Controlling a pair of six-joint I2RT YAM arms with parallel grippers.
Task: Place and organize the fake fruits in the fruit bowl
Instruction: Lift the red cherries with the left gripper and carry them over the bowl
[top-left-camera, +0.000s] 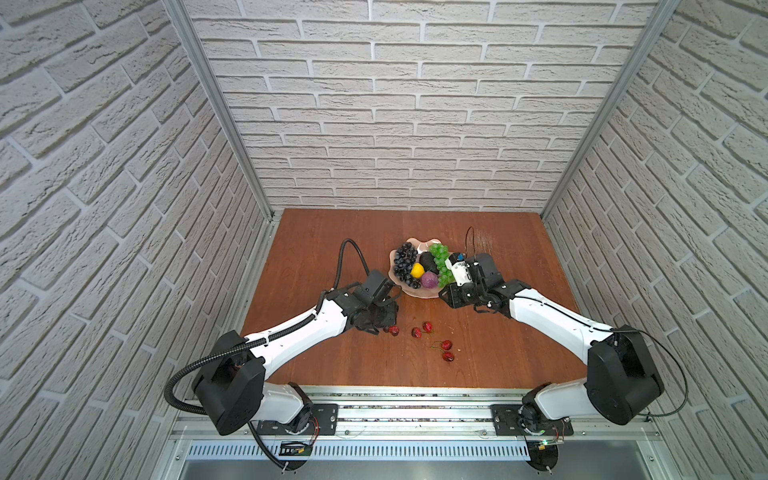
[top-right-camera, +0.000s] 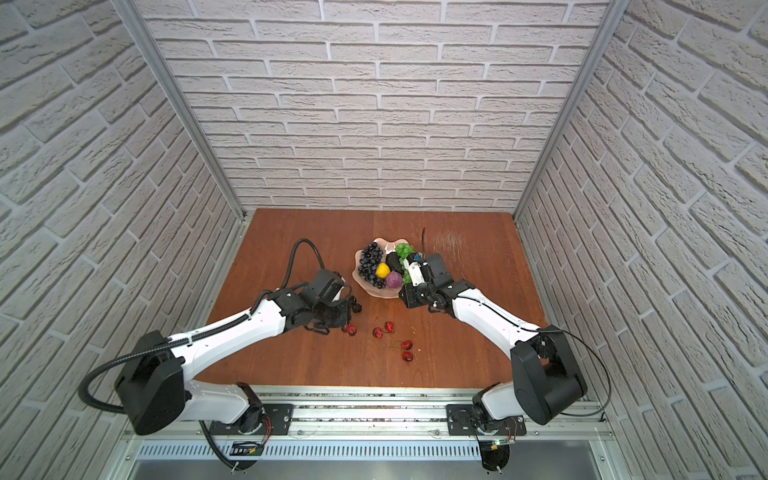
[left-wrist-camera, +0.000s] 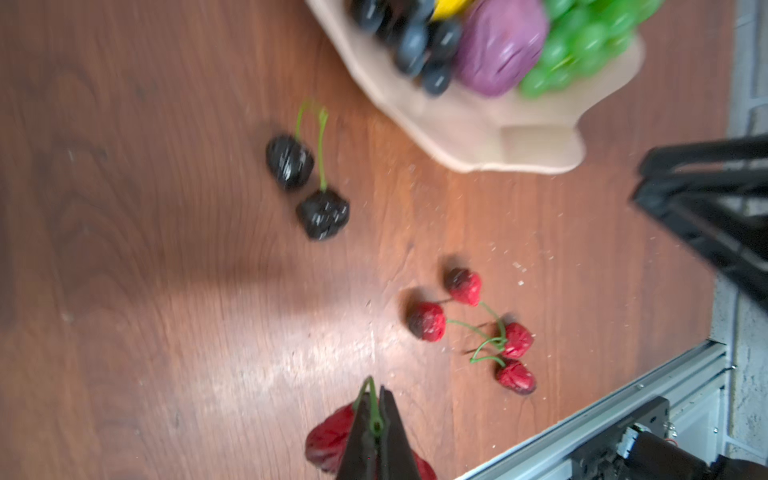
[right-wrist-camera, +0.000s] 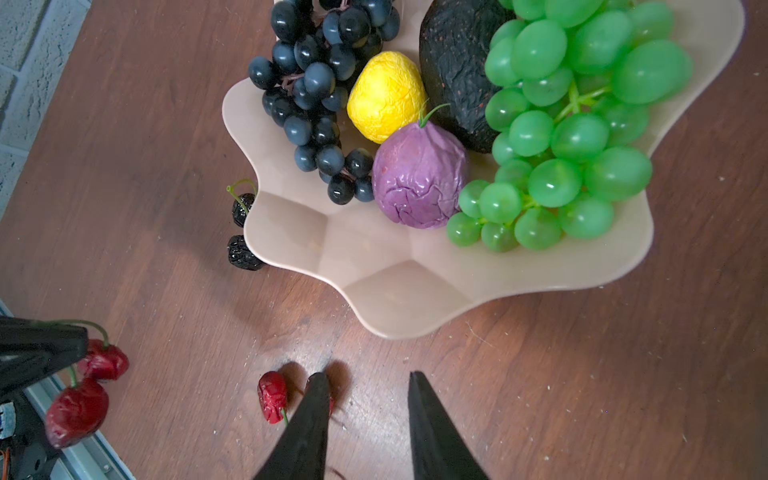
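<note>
The pale fruit bowl (top-left-camera: 409, 293) (right-wrist-camera: 407, 299) holds dark grapes (right-wrist-camera: 316, 79), a lemon (right-wrist-camera: 386, 95), an avocado (right-wrist-camera: 455, 70), a purple fruit (right-wrist-camera: 419, 178) and green grapes (right-wrist-camera: 565, 124). My left gripper (left-wrist-camera: 376, 399) (top-left-camera: 386, 328) is shut on the green stem of a red cherry pair (left-wrist-camera: 332, 432) (right-wrist-camera: 89, 386), near the table's middle. My right gripper (right-wrist-camera: 365, 378) (top-left-camera: 444, 294) stands open just in front of the bowl, with nothing between its fingers. One red cherry (right-wrist-camera: 272, 397) lies on the table, well below its fingers.
Black cherries (left-wrist-camera: 307, 187) (right-wrist-camera: 241, 253) lie a little way off the bowl's front left rim. Two more red cherry pairs (top-left-camera: 422, 329) (top-left-camera: 448, 351) sit on the wooden table (top-left-camera: 332, 249) in front of the bowl. Brick walls enclose three sides; a metal rail (top-left-camera: 395, 411) runs along the front.
</note>
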